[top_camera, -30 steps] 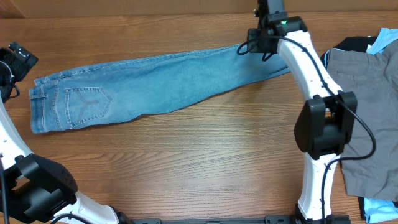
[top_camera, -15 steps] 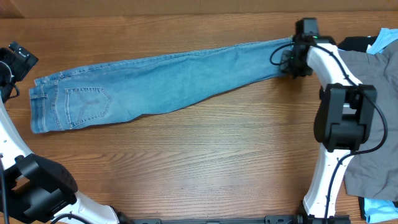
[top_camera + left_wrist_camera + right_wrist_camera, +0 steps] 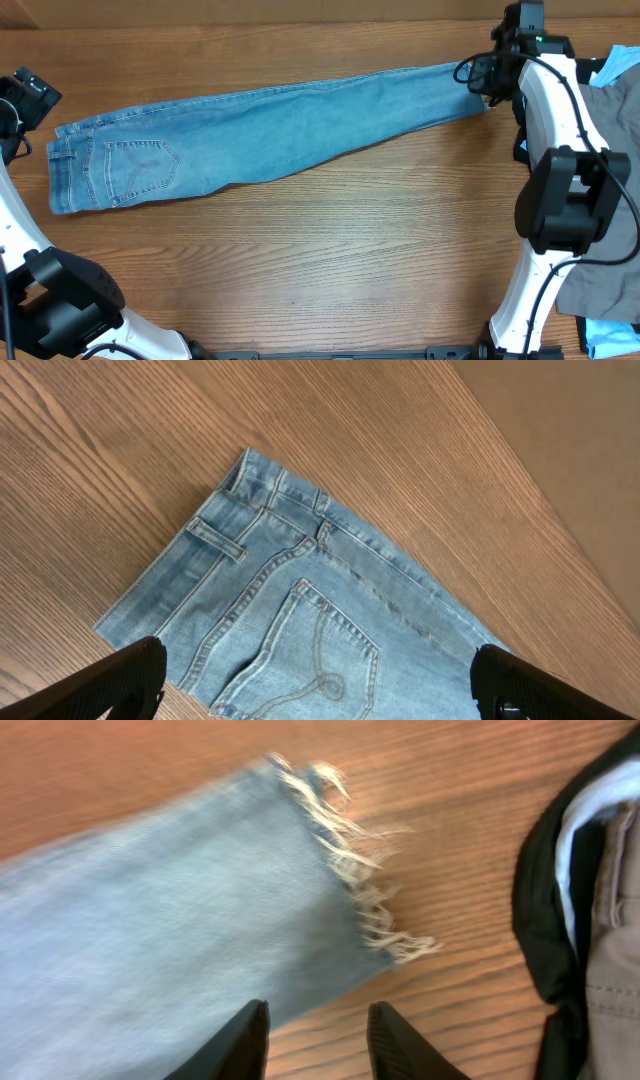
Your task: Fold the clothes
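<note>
Jeans (image 3: 250,135) lie flat across the upper overhead frame, waistband (image 3: 270,500) at left and frayed hem (image 3: 350,870) at upper right, near the black garment (image 3: 535,920). Bare table (image 3: 330,270) fills the lower frame. The right gripper (image 3: 315,1045) hovers parted over the hem, gripping nothing. The left gripper (image 3: 320,685) gapes wide above the waistband.

No text to read

Nothing legible shows on any surface. The jeans (image 3: 250,130) carry no readable label or brand: their back pocket (image 3: 300,655), just inside the waistband, bears only a curved stitched pattern, not letters, and the belt loop (image 3: 215,538) beside it is plain. The grey trousers (image 3: 620,130), past the jeans' frayed hem, show no readable tag. The one sign-like mark is a small green light (image 3: 541,40) on the right arm (image 3: 565,120), just beyond the same hem; it forms no character.
</note>
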